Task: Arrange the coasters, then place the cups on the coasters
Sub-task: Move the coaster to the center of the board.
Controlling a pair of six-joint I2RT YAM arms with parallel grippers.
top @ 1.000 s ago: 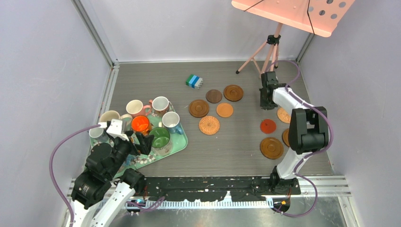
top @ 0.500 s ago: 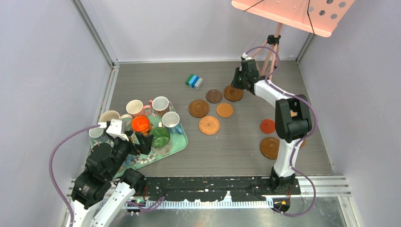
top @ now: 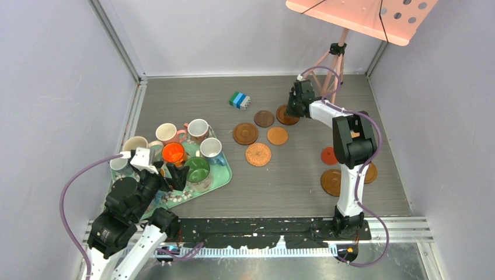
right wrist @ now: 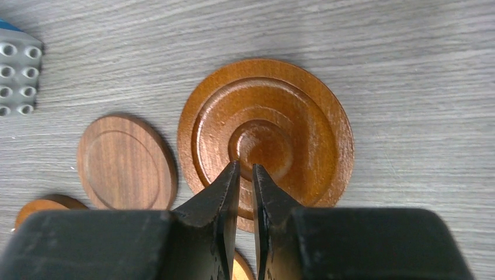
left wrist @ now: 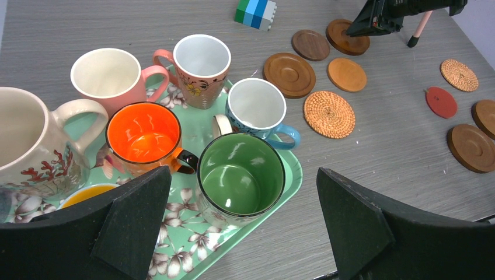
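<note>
Nine coasters lay on the table: ringed brown wood (right wrist: pixel 265 137), plain wood (right wrist: pixel 125 160), tan (left wrist: pixel 347 74), wicker (left wrist: pixel 330 114), red (left wrist: pixel 441 102). Several mugs (left wrist: pixel 241 173) visible (tray (left wrist: pixel 274 201), left). Right gripper (right wrist: pixel 245 175) nearly clenched, empty, over the ringed one; left gripper (left wrist: pixel 242 224) released.

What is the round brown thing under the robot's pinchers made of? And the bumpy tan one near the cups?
The ringed brown coaster looks like wood with a glossy varnish: it shows grain, turned rings and shiny glints. The bumpy tan coaster looks like woven wicker or rattan, matte, coiled in a spiral; which fibre exactly, I can't tell.
</note>
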